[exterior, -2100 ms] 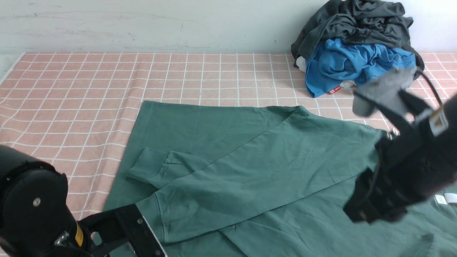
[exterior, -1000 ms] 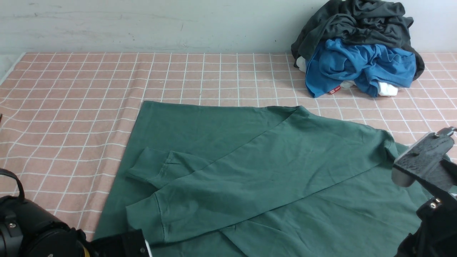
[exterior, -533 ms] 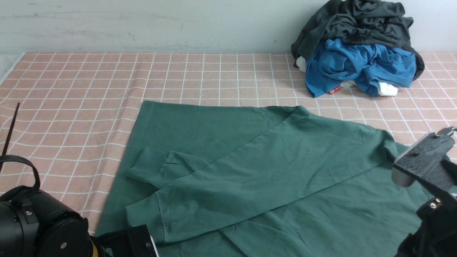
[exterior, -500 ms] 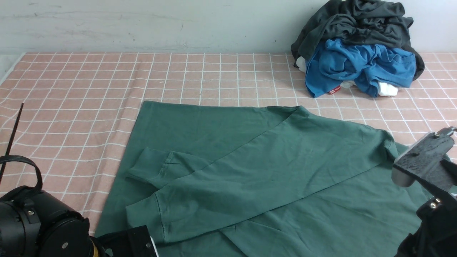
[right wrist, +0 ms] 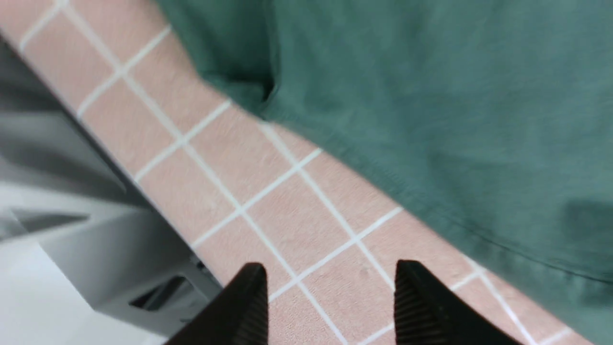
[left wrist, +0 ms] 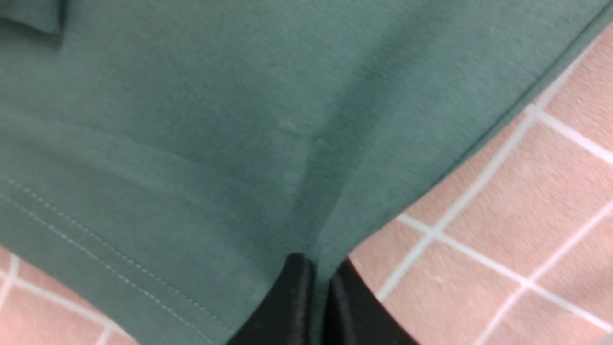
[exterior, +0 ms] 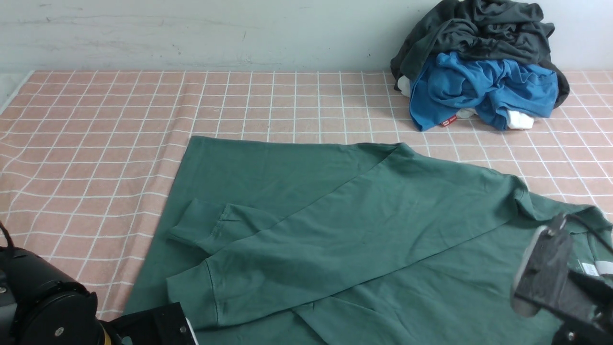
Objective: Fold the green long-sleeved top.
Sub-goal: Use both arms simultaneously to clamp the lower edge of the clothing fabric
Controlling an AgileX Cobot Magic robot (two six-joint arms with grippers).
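The right gripper [right wrist: 328, 282], about half open, has dropped beside the green long-sleeved top [exterior: 335, 230]; the left gripper [left wrist: 313, 287] is clenched on it, so folding seems imminent.

Soft matt knit cloth with a stitched hem on the green top [exterior: 335, 215], pink checked tablecloth [exterior: 96, 120] matt and faintly fuzzy, blue garment [exterior: 479, 86] of thin matt cloth, right gripper [right wrist: 330, 268] fingers [right wrist: 421, 306] black, ridged, matt.

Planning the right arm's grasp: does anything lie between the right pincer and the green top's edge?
Nothing visible does. The right pincer hangs open over pink checked cloth, and the green long-sleeved top lies just beyond it, nothing between. The clothes pile sits far off by the wall.
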